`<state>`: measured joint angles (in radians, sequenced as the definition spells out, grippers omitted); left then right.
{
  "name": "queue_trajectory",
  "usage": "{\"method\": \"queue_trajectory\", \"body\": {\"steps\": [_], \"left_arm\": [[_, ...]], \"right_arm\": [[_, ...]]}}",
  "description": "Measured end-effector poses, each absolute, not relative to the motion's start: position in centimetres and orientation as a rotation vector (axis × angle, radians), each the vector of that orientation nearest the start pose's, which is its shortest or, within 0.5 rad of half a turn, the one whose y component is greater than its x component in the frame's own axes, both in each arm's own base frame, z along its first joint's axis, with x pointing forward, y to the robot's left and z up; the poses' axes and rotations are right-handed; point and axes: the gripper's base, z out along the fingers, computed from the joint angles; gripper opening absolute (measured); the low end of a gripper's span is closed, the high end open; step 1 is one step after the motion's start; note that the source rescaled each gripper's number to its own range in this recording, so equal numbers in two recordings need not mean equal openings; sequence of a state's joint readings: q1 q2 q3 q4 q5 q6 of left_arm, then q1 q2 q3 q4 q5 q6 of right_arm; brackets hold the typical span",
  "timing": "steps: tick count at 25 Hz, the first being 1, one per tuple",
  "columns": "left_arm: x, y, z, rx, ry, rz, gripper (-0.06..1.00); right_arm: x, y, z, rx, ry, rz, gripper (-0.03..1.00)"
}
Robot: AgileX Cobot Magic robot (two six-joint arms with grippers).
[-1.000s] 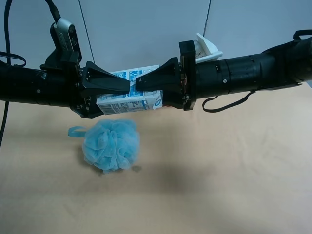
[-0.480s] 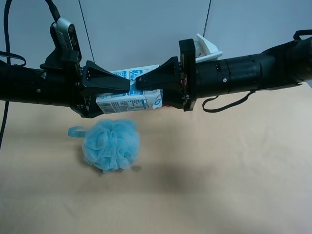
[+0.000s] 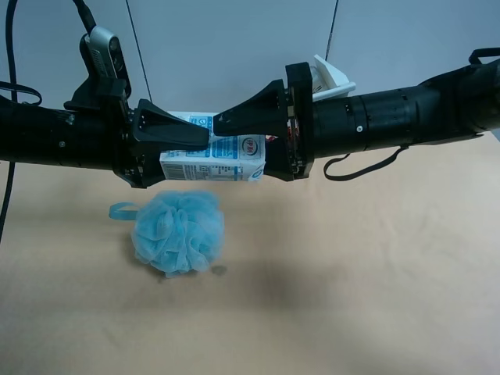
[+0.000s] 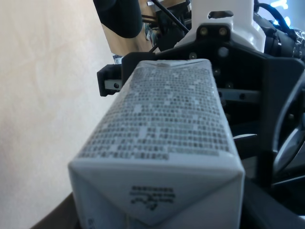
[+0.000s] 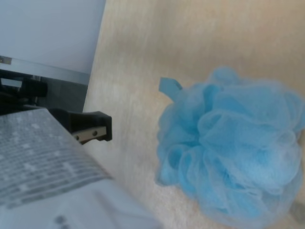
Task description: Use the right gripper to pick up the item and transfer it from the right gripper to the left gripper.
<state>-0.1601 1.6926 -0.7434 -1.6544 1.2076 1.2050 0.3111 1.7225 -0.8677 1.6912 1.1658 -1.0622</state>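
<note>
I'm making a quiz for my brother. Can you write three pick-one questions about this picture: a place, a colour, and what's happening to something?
1. Where is the sponge? A) on the table, below the carton B) on top of the carton C) in a bowl
2. What colour is the sponge? A) red B) blue C) green
3. The carton is: A) lying on the table B) held up in the air C) squashed flat
Answers: 1A, it sits under the carton; 2B, its fluff is light blue; 3B, it hangs clear of the table.
</note>
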Motion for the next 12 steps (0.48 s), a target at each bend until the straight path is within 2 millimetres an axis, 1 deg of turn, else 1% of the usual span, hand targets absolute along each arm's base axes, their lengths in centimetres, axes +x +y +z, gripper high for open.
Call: {"method": "queue_trajectory", "body": {"steps": [5, 7, 9, 12], "left_arm": [[26.21, -12.80, 20.22, 0.240, 2.228, -1.728, 0.04], [26.21, -12.80, 20.19, 0.240, 2.231, -1.723, 0.03], [26.21, -12.79, 20.15, 0.242, 2.235, -1.718, 0.03], [26.22, -12.76, 20.05, 0.239, 2.246, -1.708, 0.02]], "right_arm": [[26.90, 17.38, 22.06, -0.272, 2.243, 1.828, 0.65], [26.89, 17.38, 22.04, -0.274, 2.245, 1.826, 0.69], [26.90, 17.36, 21.95, -0.278, 2.253, 1.814, 0.72], [26.93, 17.30, 21.71, -0.286, 2.275, 1.779, 0.74]]}}
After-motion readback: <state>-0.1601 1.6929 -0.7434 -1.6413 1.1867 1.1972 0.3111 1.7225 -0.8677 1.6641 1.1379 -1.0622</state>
